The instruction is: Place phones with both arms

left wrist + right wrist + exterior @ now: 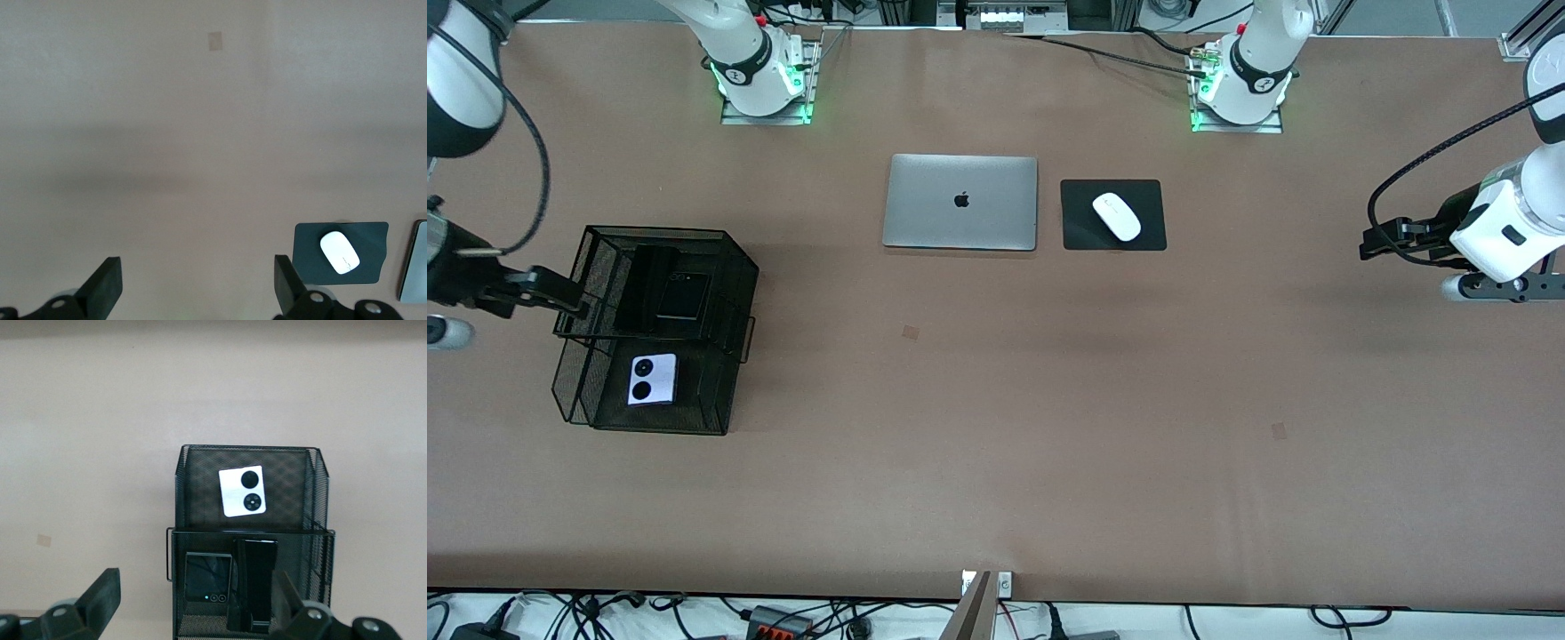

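Note:
A black wire-mesh rack (654, 233) stands toward the right arm's end of the table. Its upper tier holds the small squarish black phone (683, 295) and, beside it, the long slim black phone (645, 283). The lavender-white phone with two black circles (651, 380) lies on the lower tier, nearer the front camera. My right gripper (574, 298) is open and empty, beside the upper tier. Its wrist view shows its fingers apart (198, 603) and all three phones: lavender (243, 491), squarish black (208, 577), slim black (257, 580). My left gripper (1374, 242) is open and empty (198, 287) over bare table at the left arm's end.
A closed silver laptop (960, 202) lies mid-table near the arm bases. Beside it a white mouse (1117, 215) sits on a black pad (1080, 231). The mouse (339, 252) also shows in the left wrist view. Brown table runs between the rack and the left gripper.

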